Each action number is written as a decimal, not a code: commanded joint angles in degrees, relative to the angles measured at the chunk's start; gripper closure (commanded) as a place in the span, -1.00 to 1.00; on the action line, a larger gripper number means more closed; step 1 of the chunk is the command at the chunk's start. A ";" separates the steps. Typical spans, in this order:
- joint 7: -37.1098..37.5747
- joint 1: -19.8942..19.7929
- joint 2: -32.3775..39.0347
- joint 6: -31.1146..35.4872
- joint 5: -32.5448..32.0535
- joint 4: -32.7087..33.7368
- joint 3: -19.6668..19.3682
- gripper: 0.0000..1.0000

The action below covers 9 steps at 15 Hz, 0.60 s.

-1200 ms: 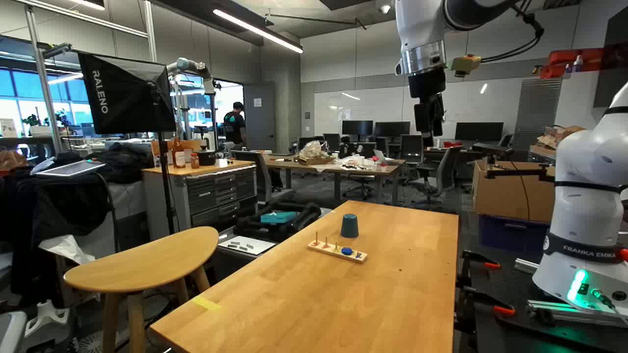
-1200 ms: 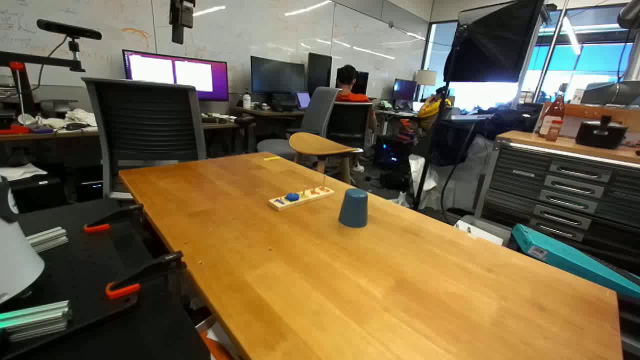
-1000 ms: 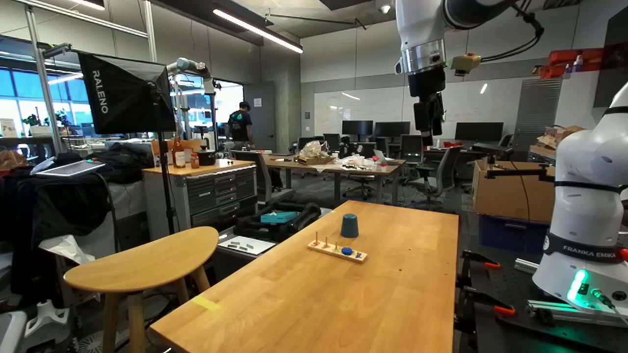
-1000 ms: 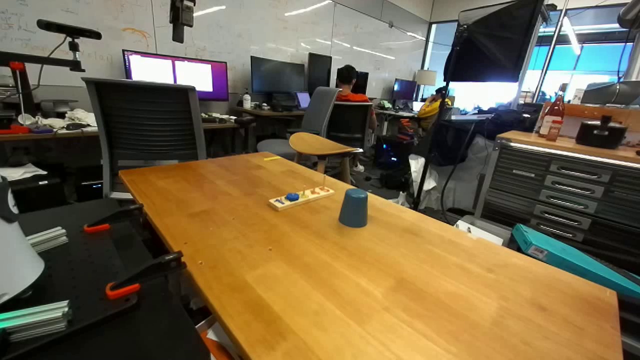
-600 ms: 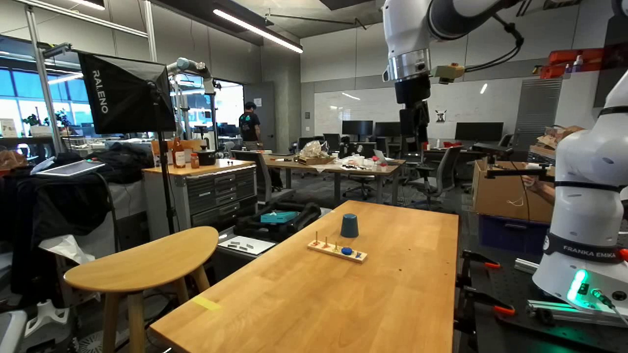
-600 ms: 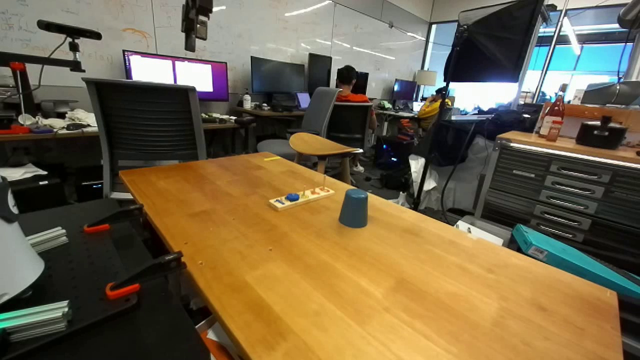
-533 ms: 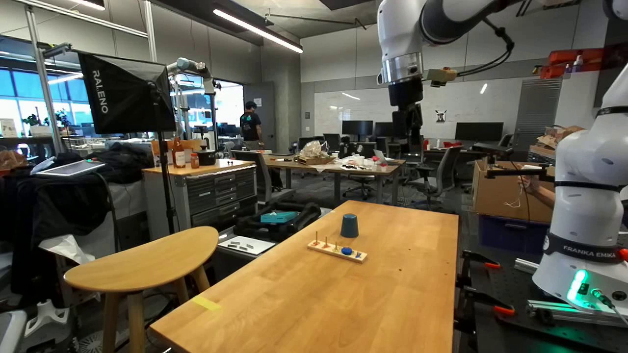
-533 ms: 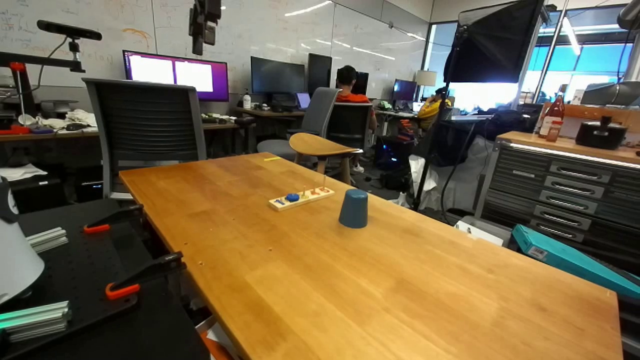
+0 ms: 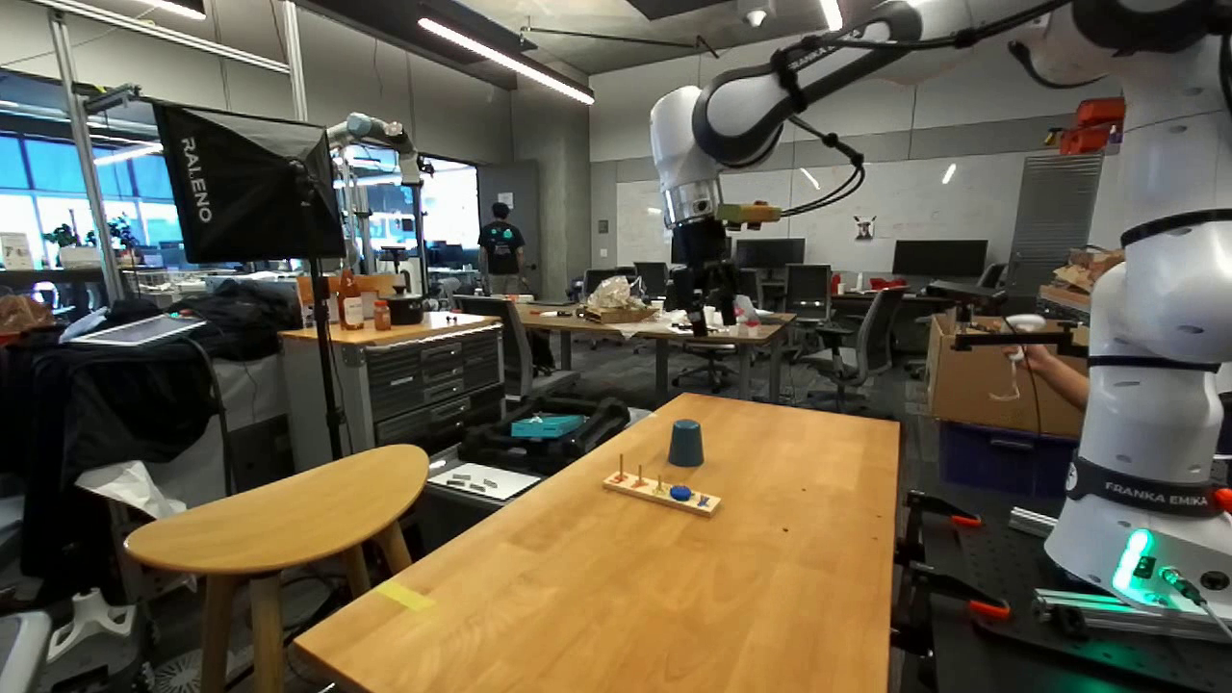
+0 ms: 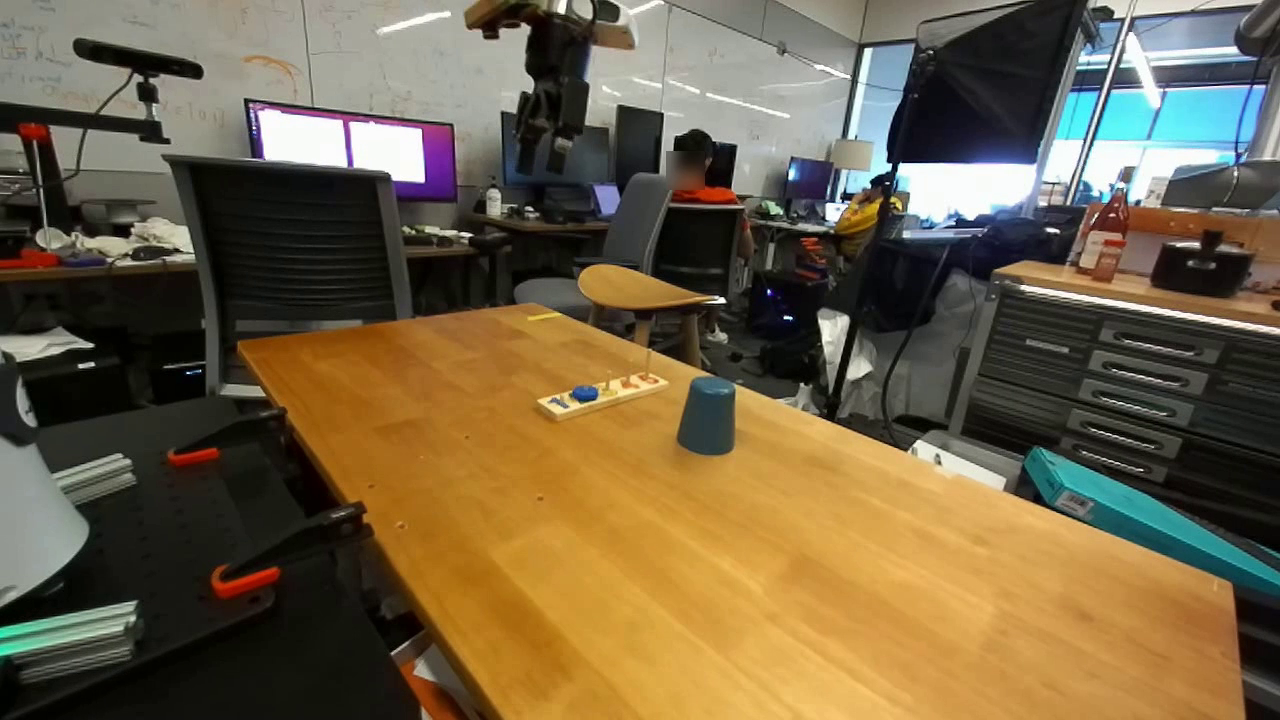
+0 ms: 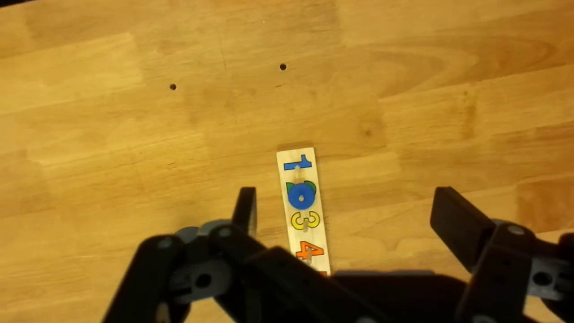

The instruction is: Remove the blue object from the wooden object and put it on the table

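Plainly round, vivid blue disc [image 11: 295, 196], on wooden strip [image 11: 314, 236]

Tbl [image 10: 800, 560] smooth wd; claw [image 11: 344, 206] matt.

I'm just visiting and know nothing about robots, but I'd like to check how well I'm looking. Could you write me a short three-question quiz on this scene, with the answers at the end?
1. Multiple choice: how does the end effector stand?
a) shut with nothing in it
b) shut on an object
c) open

2. True or false: the dark blue cup stands on the table, apart from the wooden strip.

3. Fill in: seen from above, the blue piece on the wooden strip sits between ___ and ___.

Key
1. c
2. True
3. the blue 1; the yellow 3
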 commanded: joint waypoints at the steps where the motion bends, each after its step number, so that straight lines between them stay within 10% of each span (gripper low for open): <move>1: -0.12 1.07 2.36 -0.80 0.16 2.49 -2.12 -1.00; 9: -0.55 0.40 7.47 7.88 0.10 0.68 -3.98 -1.00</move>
